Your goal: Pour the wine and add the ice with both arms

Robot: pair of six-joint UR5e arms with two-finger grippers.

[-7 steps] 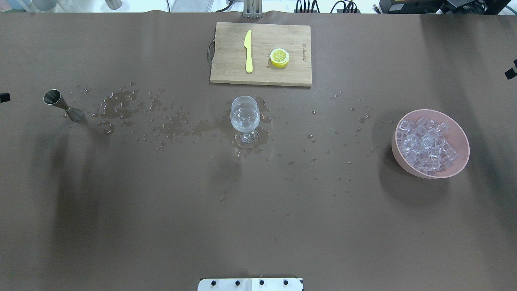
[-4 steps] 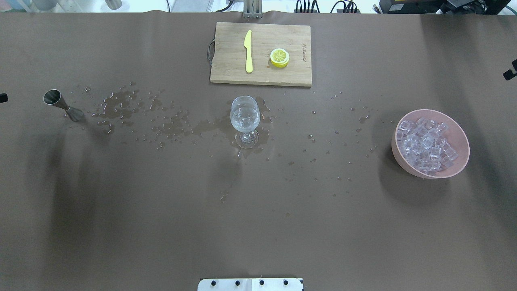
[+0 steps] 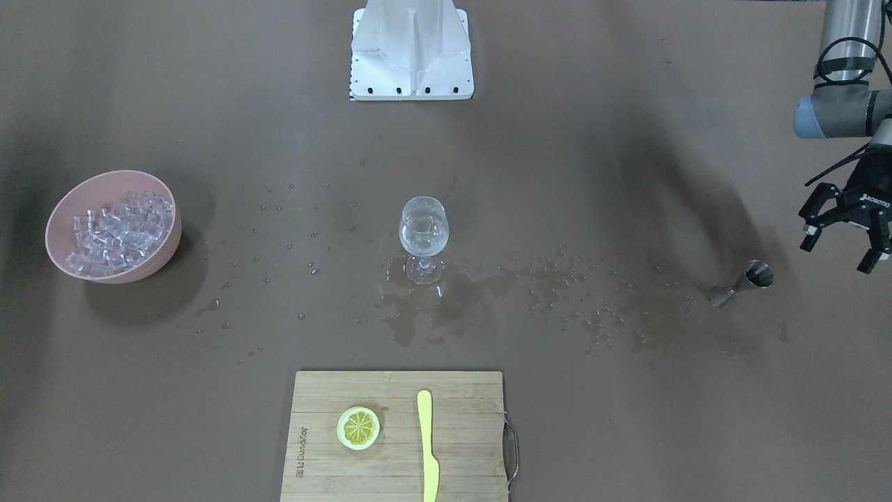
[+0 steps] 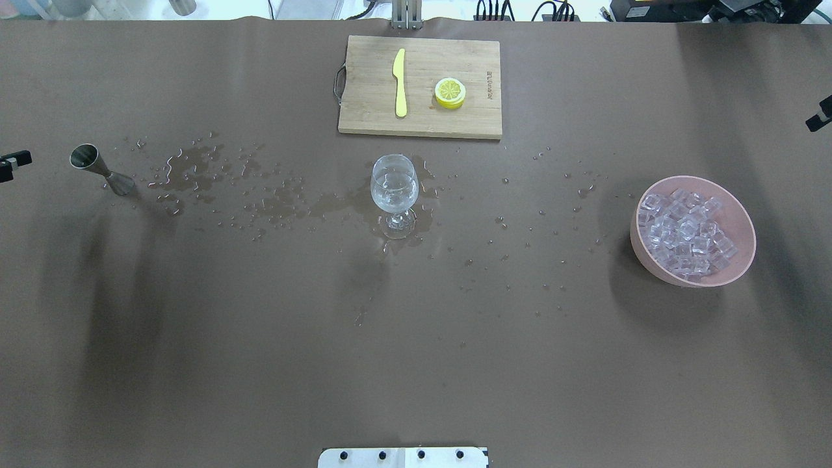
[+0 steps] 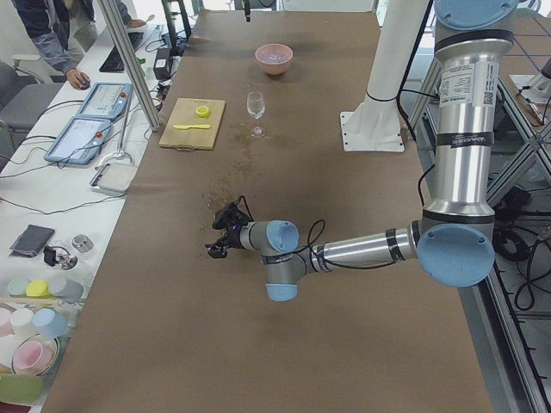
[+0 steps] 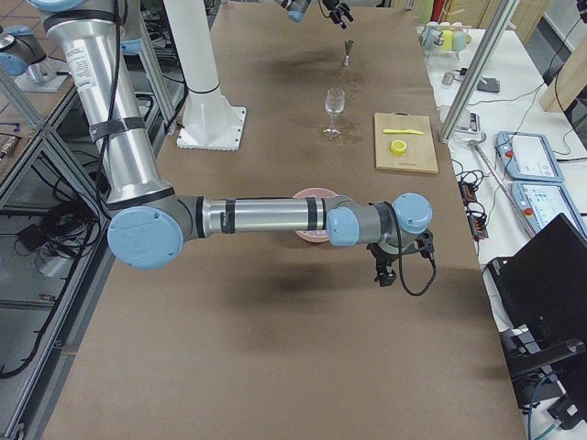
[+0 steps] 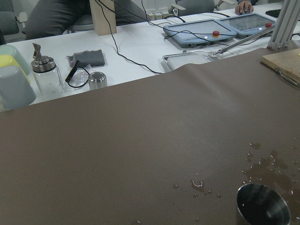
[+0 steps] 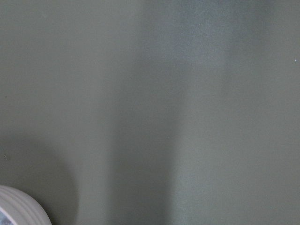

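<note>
A clear wine glass (image 4: 394,194) stands upright mid-table in a wet patch. Something clear glints low in its bowl; wine or ice, I cannot tell. The ice (image 4: 684,233), several small glassy cubes, fills a pink bowl (image 4: 640,244) at the right. A steel jigger (image 4: 101,170) stands at the far left. My left gripper (image 3: 838,254) hangs open and empty just outside the jigger (image 3: 742,282), whose rim (image 7: 261,206) shows in the left wrist view. My right gripper (image 6: 389,268) hovers beyond the bowl's outer side; it is open.
A wooden cutting board (image 4: 364,110) at the far side carries a yellow knife (image 4: 400,83) and a lemon half (image 4: 450,92). Droplets and puddles (image 4: 195,166) streak the brown table from the jigger to the bowl. The white pedestal (image 3: 412,49) stands at the robot's side.
The left gripper's tip has come a little further into the overhead view at the left edge. The right gripper's tip has barely shifted. Glass, jigger and bowl have not moved.
</note>
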